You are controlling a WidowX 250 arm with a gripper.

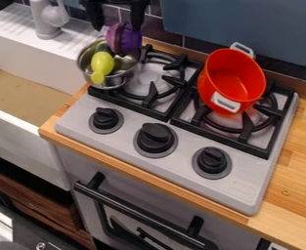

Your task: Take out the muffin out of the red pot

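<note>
While your black gripper (pixel 118 28) hangs at the top of the camera view, you have its two fingers closed in on the muffin (pixel 130 41), one at each side, so it reads as clamped. Muffin: rounded, purple, with a darker brownish-maroon band around it. You have it out of the red pot, up over the back rim of the silver pot (pixel 119 78); whether it touches that rim, can't tell.

Silver pot is shiny metal, round, on the stove's left-hand side. In it you see a smooth yellow-green piece (pixel 102 64), fat at one end and narrow at the other, its narrow end toward the near rim. Something dark green sits just behind it, mostly hidden.

Your red pot (pixel 210 80) is on the right-hand burner: glossy, deep, round-mouthed, orange-red inside, two blocky white loop handles on opposite sides. Grates (pixel 186 128) are matte black bars with stubby prongs. Stove top (pixel 125 138) is smooth grey, with three ridged black knobs along the front.

Around you: wood counter (pixel 300 190) with visible grain and joined strips, white sink (pixel 24 124) with a ribbed drainboard, pale rounded faucet (pixel 47 22), flat blue-grey panel (pixel 240 24) over dark tiles.
</note>
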